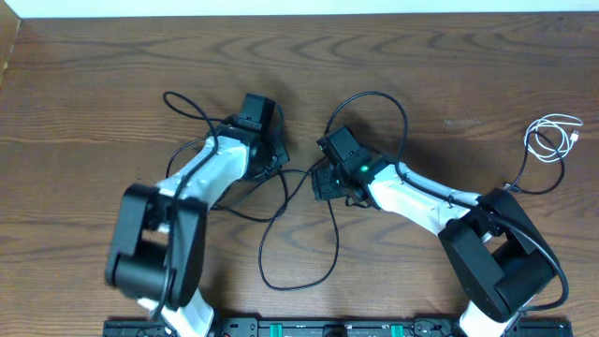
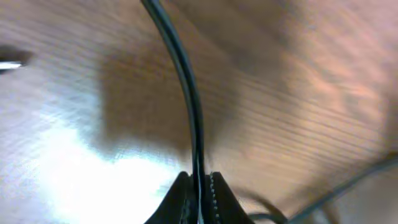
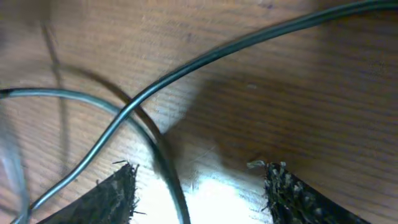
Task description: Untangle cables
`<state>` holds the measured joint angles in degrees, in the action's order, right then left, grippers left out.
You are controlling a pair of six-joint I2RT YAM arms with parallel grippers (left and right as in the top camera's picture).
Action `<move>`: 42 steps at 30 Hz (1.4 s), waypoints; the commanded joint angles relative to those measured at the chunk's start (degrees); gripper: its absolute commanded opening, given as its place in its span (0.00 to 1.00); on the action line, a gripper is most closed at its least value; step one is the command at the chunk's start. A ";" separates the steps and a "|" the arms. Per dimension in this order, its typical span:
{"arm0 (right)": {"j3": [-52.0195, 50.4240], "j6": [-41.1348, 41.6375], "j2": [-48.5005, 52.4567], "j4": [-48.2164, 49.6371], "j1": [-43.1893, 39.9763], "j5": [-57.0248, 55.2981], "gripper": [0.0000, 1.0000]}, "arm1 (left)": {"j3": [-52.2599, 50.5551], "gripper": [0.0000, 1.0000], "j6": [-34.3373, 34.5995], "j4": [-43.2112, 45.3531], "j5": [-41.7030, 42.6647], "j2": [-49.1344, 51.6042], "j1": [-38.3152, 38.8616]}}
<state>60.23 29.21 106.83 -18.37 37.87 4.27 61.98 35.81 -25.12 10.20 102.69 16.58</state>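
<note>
Thin black cables [image 1: 298, 245] lie looped and crossed on the wooden table between my two arms. My left gripper [image 1: 278, 162] is shut on one black cable [image 2: 186, 81], which runs up and away from the fingertips [image 2: 199, 186] in the left wrist view. My right gripper [image 1: 323, 183] is open and low over the table. One black cable [image 3: 163, 160] passes between its fingers [image 3: 199, 186], and another [image 3: 249, 40] crosses above it. A short white cable [image 1: 552, 137] lies coiled at the far right, with a black cable looped across it.
More black loops lie behind the arms, one at the back left [image 1: 187, 108] and one at the back centre [image 1: 379, 98]. A thicker black cord [image 1: 552, 267] runs by the right arm base. A black rail [image 1: 328, 328] lines the table's front edge.
</note>
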 commanded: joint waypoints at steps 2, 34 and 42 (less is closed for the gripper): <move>-1.11 4.94 2.97 1.97 -2.01 9.86 0.77 | 1.38 0.07 0.07 -2.23 -0.17 -13.29 -0.48; -1.09 34.34 2.91 22.69 -4.33 42.88 0.55 | 1.38 0.07 -0.13 -8.37 -0.81 -36.74 -2.80; -1.09 42.36 2.91 28.76 2.43 29.49 0.55 | 1.38 0.07 -0.13 -9.79 -0.81 -36.74 -2.80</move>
<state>59.40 66.30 109.43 9.08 38.24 40.99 62.39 35.83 -34.54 10.13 66.32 14.02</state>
